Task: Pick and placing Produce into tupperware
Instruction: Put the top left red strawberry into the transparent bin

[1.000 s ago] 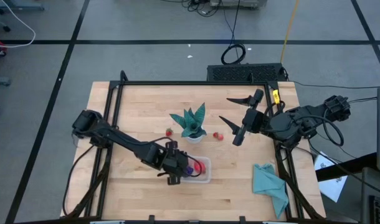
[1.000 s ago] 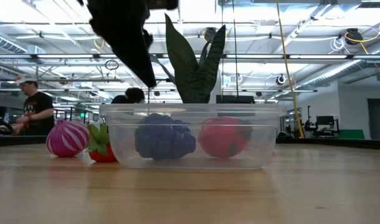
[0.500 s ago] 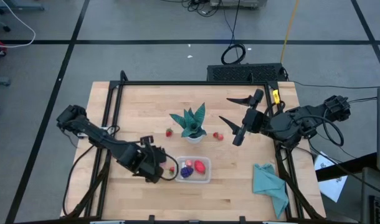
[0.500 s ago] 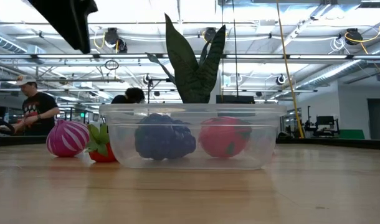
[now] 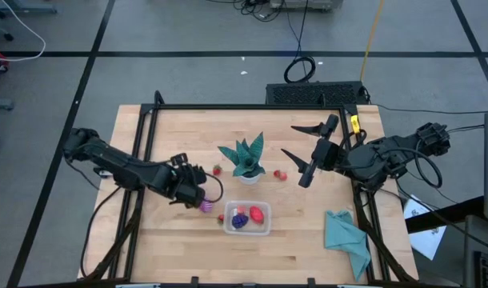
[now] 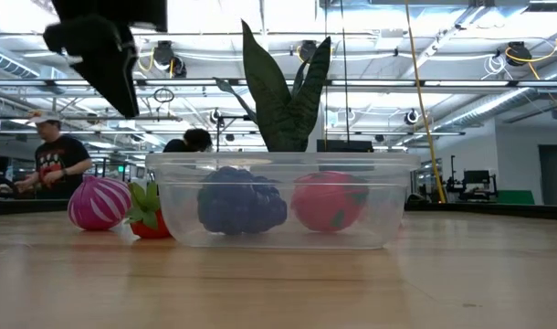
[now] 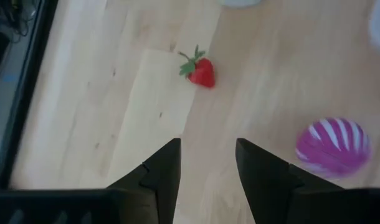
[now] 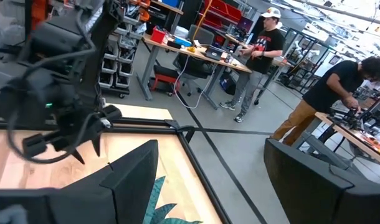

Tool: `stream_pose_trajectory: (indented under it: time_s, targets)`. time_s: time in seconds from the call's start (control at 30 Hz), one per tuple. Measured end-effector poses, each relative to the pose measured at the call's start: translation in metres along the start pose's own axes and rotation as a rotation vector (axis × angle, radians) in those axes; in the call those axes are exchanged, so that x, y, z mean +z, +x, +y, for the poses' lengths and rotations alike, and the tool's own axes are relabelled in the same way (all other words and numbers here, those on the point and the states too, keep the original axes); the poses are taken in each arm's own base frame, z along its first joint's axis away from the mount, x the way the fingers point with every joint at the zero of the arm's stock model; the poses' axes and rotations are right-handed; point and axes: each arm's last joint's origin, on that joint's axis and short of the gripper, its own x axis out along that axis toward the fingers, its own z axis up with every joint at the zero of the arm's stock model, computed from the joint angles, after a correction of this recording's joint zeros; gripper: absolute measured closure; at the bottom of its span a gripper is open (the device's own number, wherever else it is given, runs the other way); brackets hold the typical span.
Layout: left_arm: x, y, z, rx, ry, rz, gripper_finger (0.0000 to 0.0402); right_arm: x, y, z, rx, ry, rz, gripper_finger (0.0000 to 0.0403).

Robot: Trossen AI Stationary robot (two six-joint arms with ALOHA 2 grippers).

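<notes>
From above, the tupperware (image 5: 249,218) is seen on the wooden table (image 5: 180,240), its long axis running left to right, just in front of the teal plant (image 5: 246,158) in its white pot. Inside it, a dark purple piece (image 5: 241,218) and a larger red piece (image 5: 257,214) lie side by side. The pink-purple ball (image 5: 206,206) rests just left of the tupperware, with a strawberry (image 5: 222,218) between them. Two more strawberries lie beside the plant, one (image 5: 217,170) to its left and one (image 5: 281,174) to its right. The left gripper (image 5: 198,190) is held just left of the ball, its fingers apart. The right gripper (image 5: 296,154) is held right of the plant, fingers spread wide. A teal cloth (image 5: 346,237) lies well right of the tupperware; bare table is left in front of it.

At table height, the tupperware (image 6: 278,201) is shown upright and open-topped, the ball (image 6: 99,203) and strawberry (image 6: 149,216) just left of it, the strawberry close against its wall.

In the left wrist view, bare wood separates the parted fingers (image 7: 166,171) from a strawberry (image 7: 201,71) and the ball (image 7: 333,144).

In the right wrist view, the wide-set fingers (image 8: 134,176) frame the other arm and two people in the room beyond.
</notes>
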Motion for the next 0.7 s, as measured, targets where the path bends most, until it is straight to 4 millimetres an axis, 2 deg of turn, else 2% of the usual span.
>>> stream_pose_trajectory:
  time_s: [0.2,0.37,0.57,0.7]
  targets:
    - [-0.021,0.023,0.021,-0.009,-0.038,-0.055,0.0243,0.001,0.000,0.000,-0.001,0.003,-0.004,0.0122]
    - [-0.033,0.035,0.036,-0.029,-0.128,-0.131,0.0243,0.001,0.000,0.000,-0.001,0.003,-0.004,0.0122]
    - [-0.040,0.047,0.043,-0.087,-0.205,-0.284,0.0243,0.001,0.000,0.000,-0.001,-0.001,-0.004,0.0122]
    - [-0.044,0.060,0.045,-0.114,-0.242,-0.300,0.0243,0.001,0.000,0.000,-0.001,-0.001,-0.004,0.0122]
